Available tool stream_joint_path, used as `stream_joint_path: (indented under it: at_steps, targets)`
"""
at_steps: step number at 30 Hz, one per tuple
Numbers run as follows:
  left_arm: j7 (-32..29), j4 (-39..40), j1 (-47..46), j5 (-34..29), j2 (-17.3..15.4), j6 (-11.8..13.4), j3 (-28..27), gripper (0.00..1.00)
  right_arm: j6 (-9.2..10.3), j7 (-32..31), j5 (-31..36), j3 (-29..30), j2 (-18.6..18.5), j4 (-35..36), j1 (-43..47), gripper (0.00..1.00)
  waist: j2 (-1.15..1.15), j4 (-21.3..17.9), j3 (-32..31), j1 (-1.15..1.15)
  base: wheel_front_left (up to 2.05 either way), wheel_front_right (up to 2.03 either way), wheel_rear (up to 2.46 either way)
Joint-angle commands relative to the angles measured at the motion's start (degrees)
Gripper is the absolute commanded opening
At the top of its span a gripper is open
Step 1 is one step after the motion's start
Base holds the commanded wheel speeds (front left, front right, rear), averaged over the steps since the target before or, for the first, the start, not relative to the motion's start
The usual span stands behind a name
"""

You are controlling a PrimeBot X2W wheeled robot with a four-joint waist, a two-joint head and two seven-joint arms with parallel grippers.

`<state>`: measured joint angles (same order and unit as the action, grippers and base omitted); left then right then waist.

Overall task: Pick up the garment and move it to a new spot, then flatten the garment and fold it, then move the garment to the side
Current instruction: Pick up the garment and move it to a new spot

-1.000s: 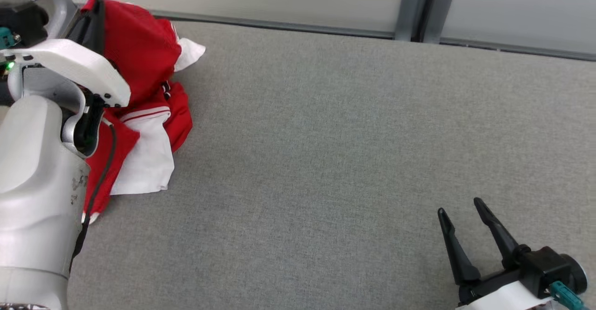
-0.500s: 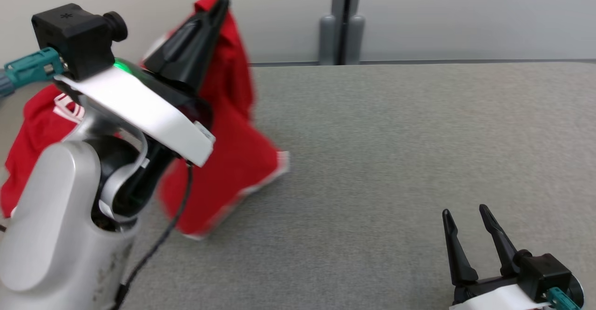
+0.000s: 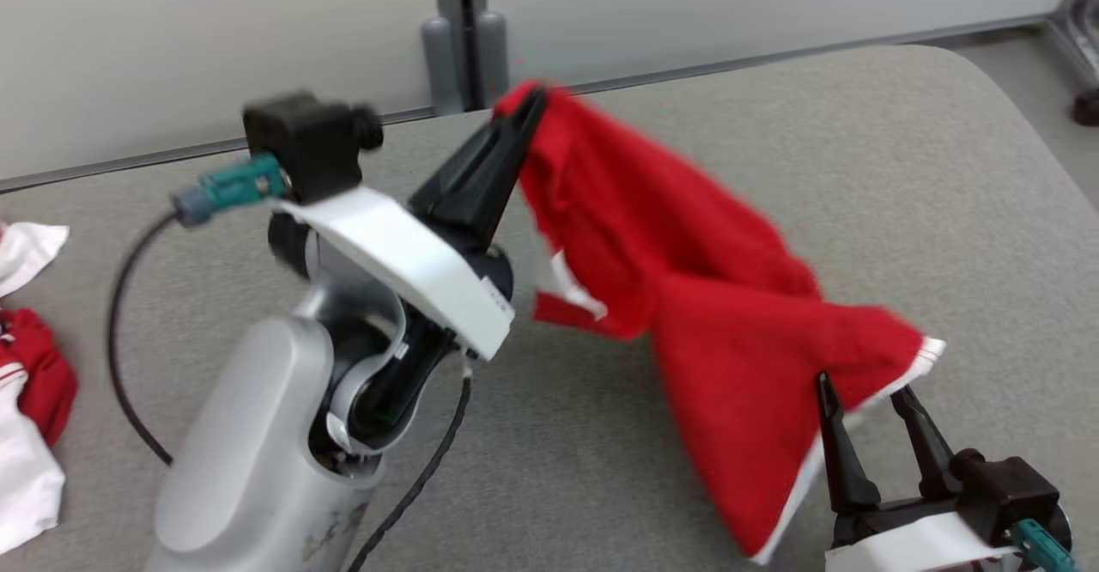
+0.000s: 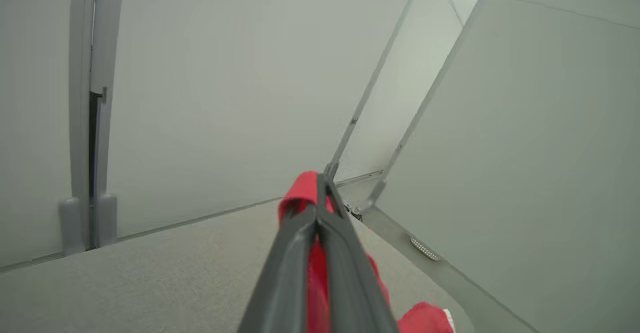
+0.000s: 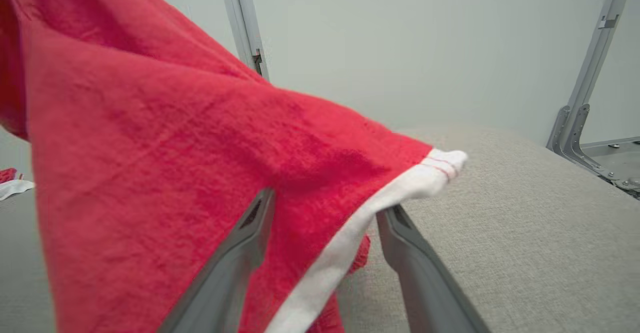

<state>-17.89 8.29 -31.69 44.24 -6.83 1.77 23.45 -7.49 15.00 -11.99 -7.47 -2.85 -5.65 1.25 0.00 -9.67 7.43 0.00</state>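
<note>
Grey table (image 3: 901, 143) below, pale wall behind. Left gripper (image 3: 525, 112) is up high, fingers pinched tight on the garment (image 3: 687, 289). It's red with white trim, blurred, and hangs in the air from those tips down to the right gripper (image 3: 860, 387), whose fingers stand apart with the white hem crossing between their tips.

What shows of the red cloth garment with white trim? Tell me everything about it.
The red garment of soft, fuzzy-looking cloth has a white hem band with thin red stripes at one corner. The shut left gripper pinches one end and holds it above the grey padded tabletop. It drapes rightward, blurred, its white-edged hem crossing the open right gripper; contact there is unclear.
</note>
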Motion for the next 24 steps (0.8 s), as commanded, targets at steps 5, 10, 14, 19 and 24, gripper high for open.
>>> stream_joint_path:
  at_steps: [5, 10, 14, 19, 24]
  targets:
    - [4.5, -13.2, 5.8, -0.9, -1.2, -0.4, -0.7, 0.0, -0.01, 0.3, -1.6, 0.4, -0.1, 0.3, -0.4, 1.0, 0.0, -2.6, 1.2, 0.0, 0.0, 0.0, 0.0]
    - [12.3, -24.4, 8.6, -1.7, -1.1, -2.6, -1.8, 0.0, -0.01, 0.3, -1.4, 0.7, -0.2, 0.2, 0.1, 1.0, 0.0, -2.1, 1.3, 0.0, 0.0, 0.0, 0.0]
    - [19.7, -31.1, 8.9, -4.2, -1.2, -4.2, -1.8, 0.95, -0.01, 0.3, -0.2, 1.0, -0.1, 0.4, 0.3, 1.0, 0.0, -0.2, 0.8, 0.0, 0.0, 0.0, 0.0]
    - [29.9, -33.8, 12.5, -8.3, -2.0, -4.5, -1.2, 1.0, -0.01, 0.3, 1.5, 1.1, -0.4, 0.7, 0.7, 1.0, 0.0, 1.2, -1.9, 0.0, 0.0, 0.0, 0.0]
    - [33.0, -28.6, 21.7, -13.0, -2.2, -1.7, -3.7, 1.0, -0.01, 0.3, 2.6, 2.4, -2.1, 2.2, 2.7, 1.0, 0.0, 3.4, -6.0, 0.0, 0.0, 0.0, 0.0]
